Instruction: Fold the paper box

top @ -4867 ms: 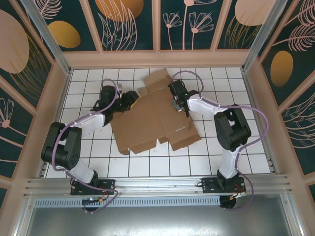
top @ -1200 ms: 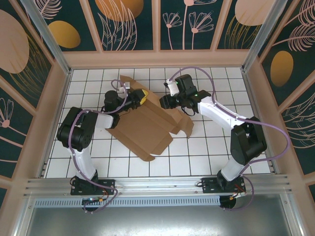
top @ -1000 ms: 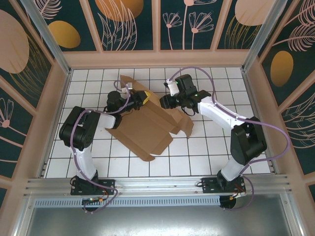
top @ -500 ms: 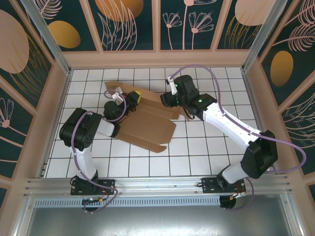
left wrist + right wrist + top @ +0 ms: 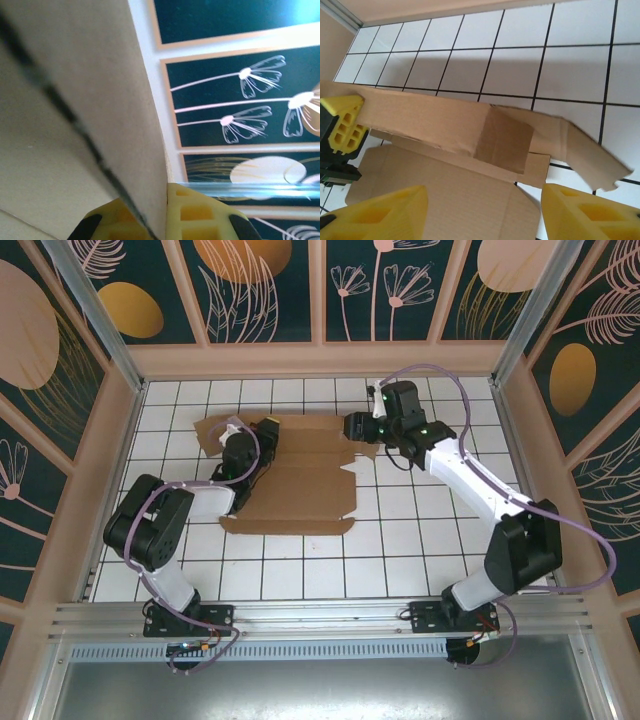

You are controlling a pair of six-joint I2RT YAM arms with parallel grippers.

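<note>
The paper box (image 5: 300,480) is a brown cardboard sheet lying mostly flat on the white tiled floor, with its far strip raised as a low wall (image 5: 430,120). My left gripper (image 5: 263,434) is at the box's far left part. In the left wrist view its yellow fingers (image 5: 200,217) are shut on a cardboard panel (image 5: 80,100) edge-on between them. My right gripper (image 5: 356,428) hovers at the box's far right corner. It is open (image 5: 485,215), with the flat panel (image 5: 450,200) below the gap. A bent end flap (image 5: 575,150) sticks out to the right.
The tiled floor (image 5: 420,530) is fenced by wooden walls with dark floral panels (image 5: 260,290). A metal rail (image 5: 320,615) runs along the near edge by the arm bases. The left gripper's yellow finger (image 5: 342,127) shows at the left of the right wrist view.
The box has swung round and dropped flatter, lying wide across the floor. My right gripper has let go, opened and risen. The left gripper has shut on the cardboard.
</note>
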